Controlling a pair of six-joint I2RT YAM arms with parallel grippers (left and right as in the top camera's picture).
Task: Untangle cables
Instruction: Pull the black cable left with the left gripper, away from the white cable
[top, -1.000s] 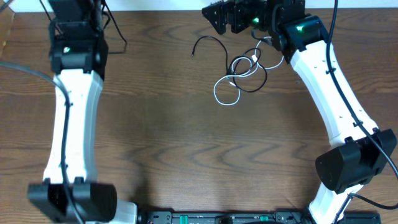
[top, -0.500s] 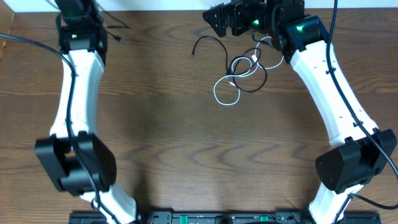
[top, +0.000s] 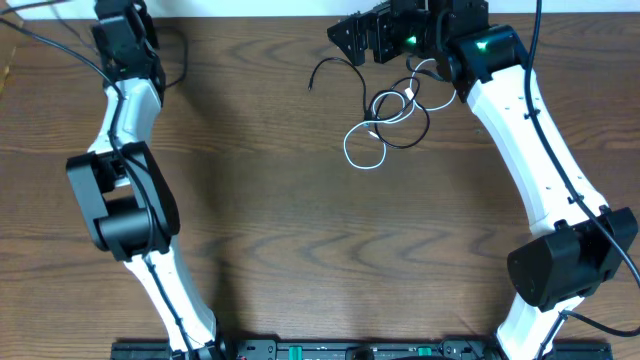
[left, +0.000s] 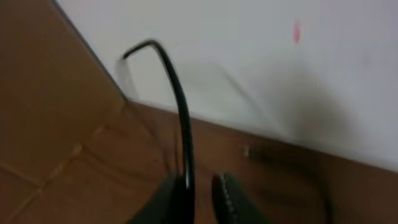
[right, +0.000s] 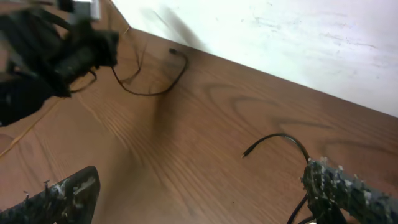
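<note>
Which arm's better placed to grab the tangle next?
Right. The right gripper, open, hangs near the tangled cables; the left gripper is off in the far corner with one black cable between its fingers.

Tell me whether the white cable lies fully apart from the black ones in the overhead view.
No, the white cable overlaps the loops of the black cables, and they lie together in one tangle.

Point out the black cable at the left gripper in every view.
Overhead: cable top left, beside the left arm.
Left wrist: cable centre-left, rising from between the fingers.
Right wrist: cable upper left, a shallow curve.
Shared landmark: the white wall at the back.
</note>
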